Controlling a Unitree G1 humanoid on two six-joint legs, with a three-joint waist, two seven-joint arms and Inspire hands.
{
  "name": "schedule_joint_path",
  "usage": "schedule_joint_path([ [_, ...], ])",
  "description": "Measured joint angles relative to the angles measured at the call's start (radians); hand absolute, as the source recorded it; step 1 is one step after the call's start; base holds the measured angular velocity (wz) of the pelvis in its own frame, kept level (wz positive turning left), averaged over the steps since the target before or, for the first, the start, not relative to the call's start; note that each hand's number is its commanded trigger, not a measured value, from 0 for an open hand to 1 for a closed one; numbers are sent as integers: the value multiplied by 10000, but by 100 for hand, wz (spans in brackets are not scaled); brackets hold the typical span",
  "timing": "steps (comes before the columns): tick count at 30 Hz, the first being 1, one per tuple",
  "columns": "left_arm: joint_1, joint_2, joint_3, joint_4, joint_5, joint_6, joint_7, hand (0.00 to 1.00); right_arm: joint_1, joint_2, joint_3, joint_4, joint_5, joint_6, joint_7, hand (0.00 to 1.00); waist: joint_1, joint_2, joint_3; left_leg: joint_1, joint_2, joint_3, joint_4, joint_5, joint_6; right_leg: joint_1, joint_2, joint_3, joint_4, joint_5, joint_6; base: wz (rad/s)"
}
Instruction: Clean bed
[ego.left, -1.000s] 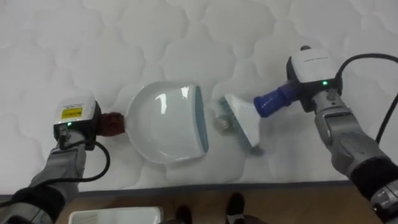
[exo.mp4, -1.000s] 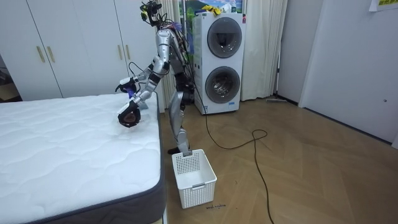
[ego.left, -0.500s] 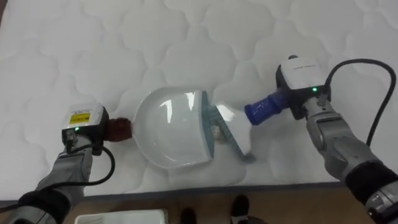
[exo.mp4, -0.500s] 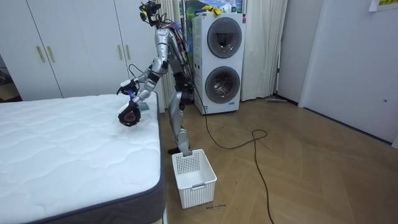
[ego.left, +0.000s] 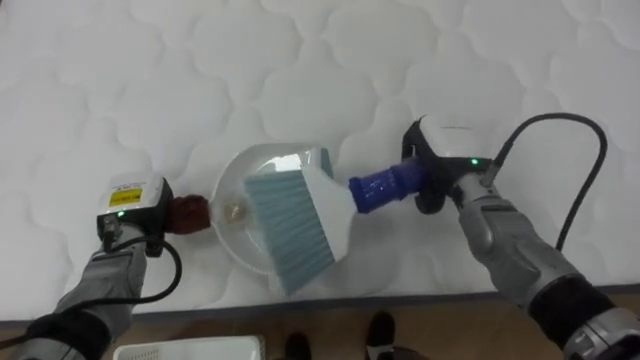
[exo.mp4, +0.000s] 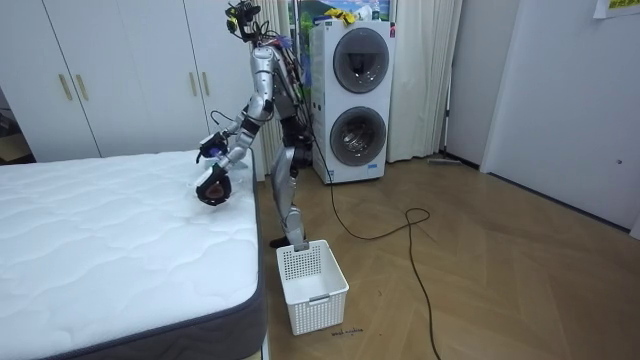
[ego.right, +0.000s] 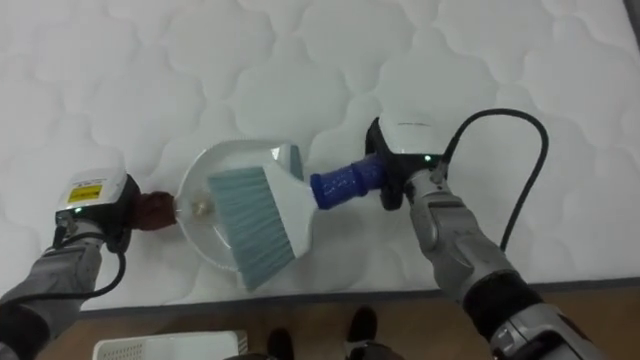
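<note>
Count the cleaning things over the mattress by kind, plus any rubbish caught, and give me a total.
dustpan: 1
brush: 1
scrap lying in the dustpan: 1
Total: 3

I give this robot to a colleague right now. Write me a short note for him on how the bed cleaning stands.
Hands: left hand shut on the handle of the dustpan, which is at the near edge of the mattress; right hand shut on the brush by its blue handle, bristles over the pan.
Done: one small scrap lies inside the pan.
Left: probably tip the pan into the white basket on the floor by the bed, then check the mattress for more scraps.
</note>
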Motion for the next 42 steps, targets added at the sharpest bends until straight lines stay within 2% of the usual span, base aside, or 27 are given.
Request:
schedule_joint_path([
  [7, 42, -7, 8, 9, 12, 4, -3, 100, 1, 25, -123, 6, 1060, -301, 24, 100, -27, 21, -7, -5, 3, -74, 37, -1, 1, -30, 5, 40, 106, -12, -16, 0],
  [15, 82, -11, 37, 5, 13, 33, -3, 100, 67, 35, -792, 97, 1399, -305, -121, 100, -11, 25, -17, -25, -10, 50, 69, 7, 14, -152, 14, 194, 193, -1, -29, -4],
  [23, 406, -33, 320, -4, 9, 48, 7, 100, 102, 29, -869, 711, 1632, -301, -649, 100, -253, 15, -28, -37, -30, 61, 83, 9, 24, -140, 8, 243, 228, -3, -27, 0],
  [25, 514, -32, 419, -29, 14, 40, 7, 100, 125, 45, -989, 721, 1821, -305, -877, 100, -271, 1, -50, -6, -24, 103, 98, 9, 24, -145, 12, 267, 256, -4, -28, -2],
  [27, 632, -33, 433, -54, 5, 25, 10, 100, 263, 46, -1382, 719, 2227, -368, -1196, 100, -326, -6, -164, 77, -33, 97, 108, 12, 26, -115, -8, 273, 314, -41, -36, 0],
  [32, 926, -27, 563, -68, 10, 0, 60, 100, 384, -44, -2138, 718, 3073, -637, -1656, 100, -538, -52, -235, 459, -44, 106, -64, 19, 26, 241, -83, 241, 272, -109, -24, 0],
  [36, 1089, 4, 740, -132, -19, -12, 55, 100, 716, -66, -2802, 714, 3691, -741, -1981, 100, -637, -80, -275, 961, 12, 81, -243, 16, 19, 863, 39, 218, -86, -92, 3, 0],
  [39, 1698, 43, 1240, -695, -70, 2, 37, 100, 1199, -165, -3307, 687, 4495, -781, -2195, 100, -761, -171, -371, 1411, 18, 59, -461, 17, 11, 1317, 101, 205, -291, -106, 41, 0],
  [42, 2148, 45, 1641, -1270, 5, 6, -20, 100, 1634, -346, -3655, 686, 5016, -773, -2259, 100, -726, -233, -420, 1730, 20, 26, -665, 26, -3, 1665, 206, 207, -530, -81, 78, 0],
])
